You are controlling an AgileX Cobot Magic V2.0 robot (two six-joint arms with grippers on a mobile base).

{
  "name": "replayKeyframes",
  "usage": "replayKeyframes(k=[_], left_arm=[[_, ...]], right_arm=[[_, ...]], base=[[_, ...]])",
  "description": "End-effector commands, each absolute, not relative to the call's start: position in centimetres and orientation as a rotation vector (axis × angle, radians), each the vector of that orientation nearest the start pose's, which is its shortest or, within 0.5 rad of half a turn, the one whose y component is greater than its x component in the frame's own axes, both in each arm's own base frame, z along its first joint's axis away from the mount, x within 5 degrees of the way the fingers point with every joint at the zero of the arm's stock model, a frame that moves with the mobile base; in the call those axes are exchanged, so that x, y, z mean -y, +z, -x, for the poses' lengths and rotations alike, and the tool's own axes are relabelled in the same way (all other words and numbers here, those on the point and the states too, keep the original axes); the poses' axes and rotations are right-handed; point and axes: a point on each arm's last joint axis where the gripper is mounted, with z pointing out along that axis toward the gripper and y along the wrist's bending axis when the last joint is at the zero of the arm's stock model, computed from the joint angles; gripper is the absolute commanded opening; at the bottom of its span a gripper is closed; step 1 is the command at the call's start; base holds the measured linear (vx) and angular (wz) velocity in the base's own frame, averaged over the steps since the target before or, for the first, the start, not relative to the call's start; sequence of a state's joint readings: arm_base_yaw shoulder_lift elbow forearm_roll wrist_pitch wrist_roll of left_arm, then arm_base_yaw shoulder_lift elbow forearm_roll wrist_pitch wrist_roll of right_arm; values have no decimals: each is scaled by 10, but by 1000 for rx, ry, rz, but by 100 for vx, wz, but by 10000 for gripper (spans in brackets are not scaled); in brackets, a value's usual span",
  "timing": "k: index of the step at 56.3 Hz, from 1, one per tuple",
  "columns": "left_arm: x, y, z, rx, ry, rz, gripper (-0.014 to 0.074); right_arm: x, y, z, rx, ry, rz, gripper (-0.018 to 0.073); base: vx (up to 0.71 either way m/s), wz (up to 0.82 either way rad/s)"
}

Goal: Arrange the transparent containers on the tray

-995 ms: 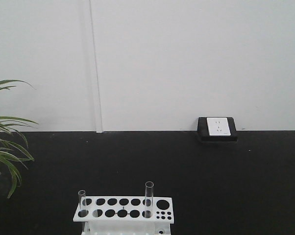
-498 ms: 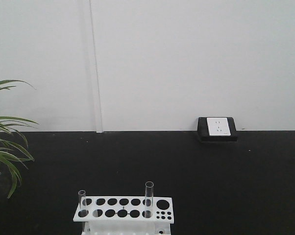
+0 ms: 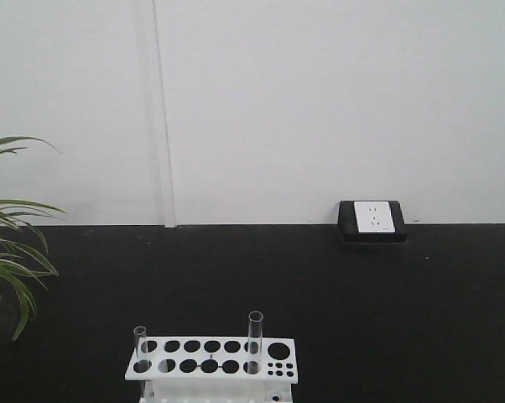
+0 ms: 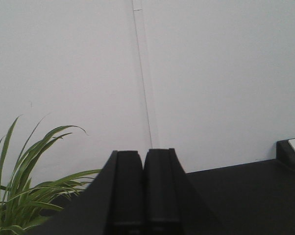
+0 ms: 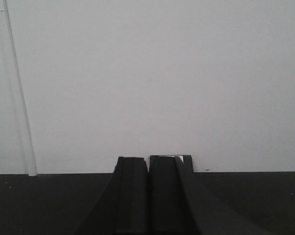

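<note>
Two clear glass test tubes stand upright in the white rack with round holes (image 3: 211,359) at the bottom of the front view: a short-looking one (image 3: 140,346) at its left end and a taller one (image 3: 254,338) right of centre. The yellow tray is out of view. My left gripper (image 4: 143,157) is shut with nothing between its black fingers, pointing at the white wall. My right gripper (image 5: 148,164) is also shut and holds nothing, aimed at the wall above the black surface. Neither gripper appears in the front view.
A green leafy plant (image 3: 9,243) stands at the left, also seen in the left wrist view as the plant (image 4: 25,188). A black-framed white wall socket (image 3: 372,220) sits at the back right on the black surface (image 3: 320,294). A white wall closes the back.
</note>
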State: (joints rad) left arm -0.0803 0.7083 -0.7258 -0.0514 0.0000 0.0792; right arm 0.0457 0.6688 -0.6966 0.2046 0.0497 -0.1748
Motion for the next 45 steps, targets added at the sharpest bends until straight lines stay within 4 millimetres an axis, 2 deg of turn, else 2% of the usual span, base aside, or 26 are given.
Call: replayKeyframes(k=[1, 11, 18, 27, 34, 45], left_arm=[[11, 412, -145, -1359, -45, -66, 81], [11, 411, -146, -1368, -45, -66, 242], [11, 411, -146, -1372, -45, -67, 403], [11, 411, -146, -1368, -45, -66, 542], [11, 413, -145, -1343, -48, -61, 568], [11, 412, -145, -1349, -100, -16, 559]], right_arm=[[-5, 402, -138, -1402, 54, 7, 63], [-5, 402, -138, -1404, 54, 7, 242], [-5, 402, -138, -1402, 54, 7, 428], [-5, 403, -137, -1394, 52, 6, 629], [-5, 404, -137, -1378, 56, -2, 680], [-5, 405, -137, -1364, 71, -20, 655]], base=[[0, 0], [0, 0], [0, 0], [0, 0], [0, 0], [0, 0]])
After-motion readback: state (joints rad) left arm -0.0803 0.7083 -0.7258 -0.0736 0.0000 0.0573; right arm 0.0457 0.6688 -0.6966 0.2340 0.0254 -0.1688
